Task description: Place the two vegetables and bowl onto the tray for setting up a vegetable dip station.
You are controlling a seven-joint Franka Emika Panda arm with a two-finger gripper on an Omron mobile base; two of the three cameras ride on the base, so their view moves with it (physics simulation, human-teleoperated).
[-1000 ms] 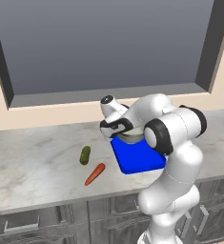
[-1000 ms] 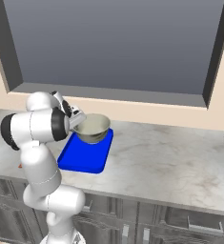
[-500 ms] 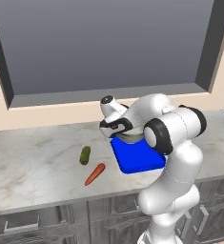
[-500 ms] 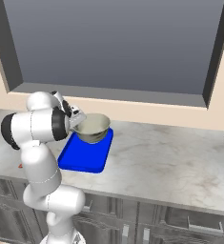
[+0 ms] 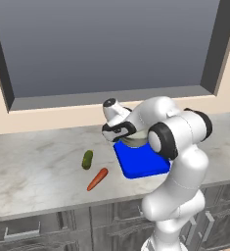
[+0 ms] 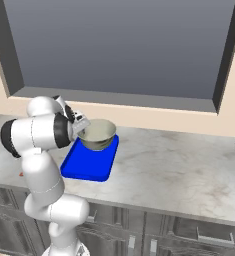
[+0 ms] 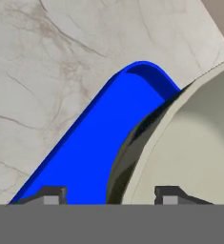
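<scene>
Marble bench (image 5: 33, 171): bowl (image 6: 97, 134) on blue tray (image 6: 84, 167), far end; gripper (image 7: 108, 193) spread astride its rim, apparently releasing. Cucumber (image 5: 87, 159), carrot (image 5: 97, 179) at tray's nine o'clock. Next: lift clear, fetch vegetables.

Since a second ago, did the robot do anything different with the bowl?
The gripper has opened its fingers on either side of the bowl's rim, letting it go on the blue tray. The arm hardly moved. The bowl, tray, cucumber and carrot stayed put; both vegetables lie on the counter.
</scene>
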